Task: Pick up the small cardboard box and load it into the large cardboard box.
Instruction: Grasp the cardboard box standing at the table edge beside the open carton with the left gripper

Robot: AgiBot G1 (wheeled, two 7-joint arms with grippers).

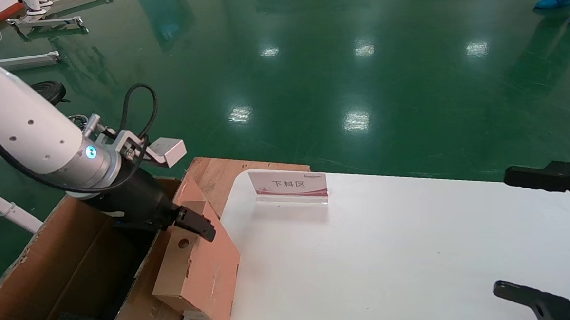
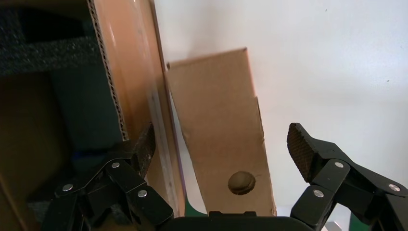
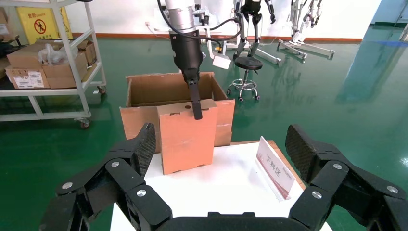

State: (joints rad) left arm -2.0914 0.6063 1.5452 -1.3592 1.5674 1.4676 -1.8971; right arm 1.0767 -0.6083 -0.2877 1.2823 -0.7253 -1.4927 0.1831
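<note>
Left gripper [image 1: 190,222]: spread wide, astride the top edge of the slim brown cardboard box [image 1: 200,267]; no contact yet on either side.
Slim box: upright on the white table [image 1: 407,251] edge, leaning against the big brown corrugated carton [image 1: 42,270].
Carton: open, black foam pads [image 2: 33,48] inside.
Right gripper [image 3: 221,159]: spread wide, above the table's opposite side.

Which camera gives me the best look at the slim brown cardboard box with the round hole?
The right wrist view: the slim brown cardboard box stands fully visible, the left end effector straddling its top edge. The head view shows it tilted at the white table's edge. The left wrist view shows only its holed narrow side.
</note>
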